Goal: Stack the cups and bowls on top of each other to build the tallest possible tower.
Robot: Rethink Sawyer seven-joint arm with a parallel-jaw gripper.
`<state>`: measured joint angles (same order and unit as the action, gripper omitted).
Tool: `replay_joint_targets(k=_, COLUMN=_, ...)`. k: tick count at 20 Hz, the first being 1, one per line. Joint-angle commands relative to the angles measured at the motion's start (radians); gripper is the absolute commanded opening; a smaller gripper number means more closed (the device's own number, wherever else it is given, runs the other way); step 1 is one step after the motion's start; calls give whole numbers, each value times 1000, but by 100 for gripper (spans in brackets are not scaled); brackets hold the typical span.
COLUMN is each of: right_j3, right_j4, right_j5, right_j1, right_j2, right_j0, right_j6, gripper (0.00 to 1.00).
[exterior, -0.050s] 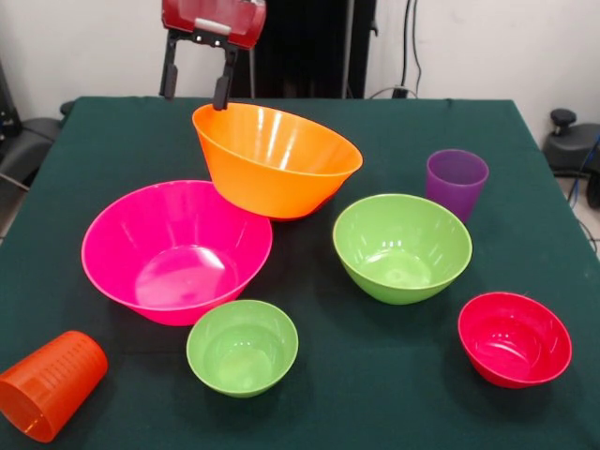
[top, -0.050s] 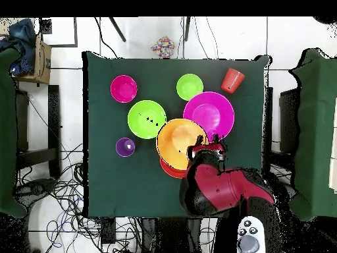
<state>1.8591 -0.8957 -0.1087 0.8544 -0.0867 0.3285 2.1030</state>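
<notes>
A large orange bowl (exterior, -0.050s: 277,159) (top, -0.050s: 179,143) sits tilted on a shallow red-orange bowl (top, -0.050s: 167,170), of which only a sliver shows. My gripper (exterior, -0.050s: 195,92) (top, -0.050s: 209,142) hangs open at the orange bowl's far rim, one finger (exterior, -0.050s: 223,89) right at the rim and the other outside it. The orange bowl overlaps the rim of a large pink bowl (exterior, -0.050s: 176,248) (top, -0.050s: 209,113); a medium green bowl (exterior, -0.050s: 401,246) (top, -0.050s: 146,118), a small green bowl (exterior, -0.050s: 242,347) (top, -0.050s: 189,86) and a small crimson bowl (exterior, -0.050s: 514,337) (top, -0.050s: 124,88) stand apart. The purple cup (exterior, -0.050s: 457,180) (top, -0.050s: 125,146) is upright. The orange cup (exterior, -0.050s: 49,384) (top, -0.050s: 232,80) lies on its side.
Everything stands on a dark green tablecloth (exterior, -0.050s: 375,394) (top, -0.050s: 105,184). The orange cup lies close to the table's corner. Cables (top, -0.050s: 59,191) cover the floor beside the table, and dark chairs (top, -0.050s: 316,132) flank it.
</notes>
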Motion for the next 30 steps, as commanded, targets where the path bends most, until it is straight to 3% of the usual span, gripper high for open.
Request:
replay_joint_targets(k=1, right_j3=33, right_j4=-65, right_j5=94, right_j1=-24, right_j2=109, right_j0=-22, right_j6=-36, gripper=100)
replay_joint_targets(k=15, right_j3=-49, right_j4=-60, right_j5=-89, right_j1=-169, right_j2=-82, right_j0=-127, right_j6=-13, gripper=100)
replay_joint_targets(k=30, right_j3=-82, right_j4=-47, right_j5=-211, right_j1=-264, right_j2=-175, right_j0=-154, right_j6=-41, gripper=100)
